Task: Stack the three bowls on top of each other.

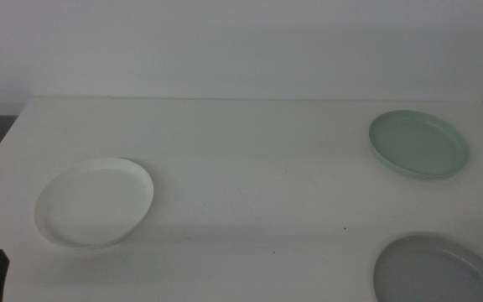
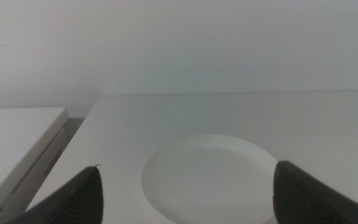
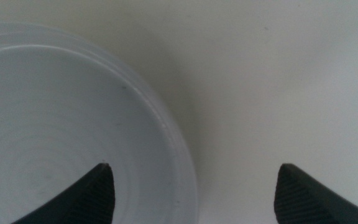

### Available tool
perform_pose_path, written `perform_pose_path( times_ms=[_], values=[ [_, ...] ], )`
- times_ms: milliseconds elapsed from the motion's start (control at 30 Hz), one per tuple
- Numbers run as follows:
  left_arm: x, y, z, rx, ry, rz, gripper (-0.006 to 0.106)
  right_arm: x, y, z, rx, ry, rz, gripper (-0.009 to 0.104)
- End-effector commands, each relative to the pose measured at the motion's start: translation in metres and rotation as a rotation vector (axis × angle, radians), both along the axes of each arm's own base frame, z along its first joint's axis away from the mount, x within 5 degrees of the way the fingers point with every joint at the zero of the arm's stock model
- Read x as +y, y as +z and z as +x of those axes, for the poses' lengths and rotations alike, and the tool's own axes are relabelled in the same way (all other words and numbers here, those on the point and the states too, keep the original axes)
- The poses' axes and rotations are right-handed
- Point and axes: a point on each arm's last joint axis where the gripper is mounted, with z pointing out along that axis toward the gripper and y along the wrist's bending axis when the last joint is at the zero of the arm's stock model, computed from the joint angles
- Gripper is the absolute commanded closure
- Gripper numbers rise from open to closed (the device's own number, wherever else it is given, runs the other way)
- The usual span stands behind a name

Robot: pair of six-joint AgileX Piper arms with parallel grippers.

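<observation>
Nearest, the right gripper [image 3: 191, 193] hangs with jaws spread wide over the rim of the smooth round grey bowl [image 1: 430, 270] at the table's [image 1: 250, 168] front right. The left gripper [image 2: 185, 196], jaws likewise apart, faces the matte white bowl [image 1: 95, 201] at front left. Farthest, the mint green bowl [image 1: 418, 143] sits alone, apparently plastic. No writing shows.

Wide, smooth white rectangular table [image 1: 250, 159] filling most of the middle view, backed by a plain pale wall [image 1: 241, 42]; lower white ledge-like surface [image 2: 11, 134] just beside the table's left edge, narrow dark gap between
</observation>
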Motion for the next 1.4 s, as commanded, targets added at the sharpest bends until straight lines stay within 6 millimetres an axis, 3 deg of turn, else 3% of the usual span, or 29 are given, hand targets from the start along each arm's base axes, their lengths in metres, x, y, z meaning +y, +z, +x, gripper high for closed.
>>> perform_pose_path(
  times_ms=[0, 133, 300, 367, 467, 633, 833, 933, 1067, 1200, 1367],
  values=[
    [0.0, 0.001, 0.0, -0.016, 0.001, -0.007, 0.007, -0.003, -0.01, 0.002, 0.032, 0.001, -0.009, 0.031],
    [0.0, 0.001, 0.0, -0.016, 0.001, -0.007, 0.007, -0.003, -0.03, 0.007, 0.116, -0.012, 0.022, 0.034],
    [0.0, 0.001, 0.0, -0.016, 0.001, -0.007, 0.007, -0.002, -0.048, 0.011, 0.171, -0.03, 0.049, 0.046],
    [0.0, 0.001, 0.0, -0.016, 0.001, -0.007, 0.007, -0.002, -0.052, 0.012, 0.188, -0.03, 0.052, 0.061],
    [0.0, 0.001, 0.0, -0.016, 0.001, -0.007, 0.007, -0.003, -0.053, 0.012, 0.193, -0.027, 0.049, 0.097],
    [0.0, 0.001, 0.0, -0.016, 0.001, -0.007, 0.007, 0.002, -0.049, 0.01, 0.199, 0.001, 0.045, 0.097],
    [0.0, 0.001, 0.0, -0.016, 0.001, -0.007, 0.007, 0.029, -0.004, 0.013, 0.112, 0.105, 0.042, 0.097],
    [0.0, 0.001, 0.0, -0.016, 0.001, -0.007, 0.007, 0.049, 0.028, 0.029, 0.051, 0.176, 0.059, 0.097],
    [0.0, 0.001, 0.0, -0.016, 0.001, -0.007, 0.007, 0.08, 0.063, 0.066, -0.07, 0.239, 0.122, 0.097],
    [0.0, 0.001, 0.0, -0.016, 0.001, -0.007, 0.007, 0.109, 0.071, 0.105, -0.111, 0.305, 0.156, 0.097],
    [0.0, 0.001, 0.0, -0.016, 0.001, -0.007, 0.007, 0.154, 0.059, 0.152, -0.123, 0.386, 0.188, 0.097]
  ],
)
